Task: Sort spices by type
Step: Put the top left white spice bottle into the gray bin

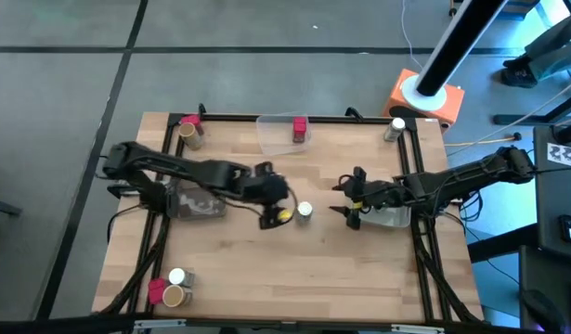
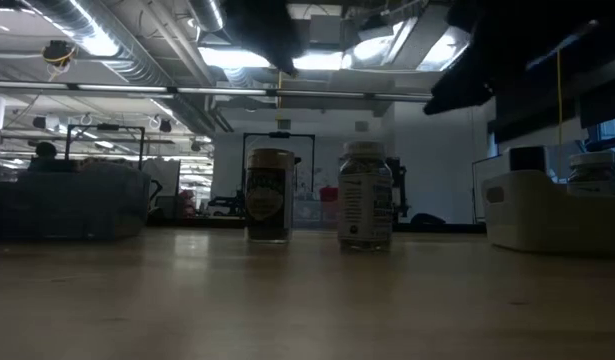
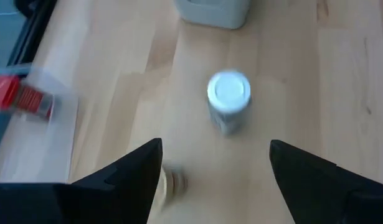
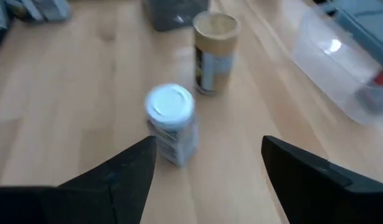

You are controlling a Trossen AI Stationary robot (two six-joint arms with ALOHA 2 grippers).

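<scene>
Standing upright near the middle of the tabletop (image 1: 266,278): a clear jar with a white cap (image 1: 304,211), and just beside it, apart by a narrow gap, a tan-brown cylinder (image 1: 284,214). Both small and probably light, rigid, with smooth round walls likely to slip or roll if tipped. Best taken across the body below the cap, squarely, from above or from the side; a glancing touch could topple either.

Hovering over the cylinder, the left tool (image 1: 271,206), fingers spread wide in its wrist view, holding nothing. Facing the jar from the other side, the right tool (image 1: 348,198), likewise spread and empty, near but not touching.

Farther out: a red block (image 1: 299,128) in the clear tray (image 1: 266,134) at the far edge, another white-capped jar (image 1: 396,127) at the far right corner, another tan cylinder (image 1: 191,135) at the far left, and a mixed cluster (image 1: 170,289) at the near left corner.
</scene>
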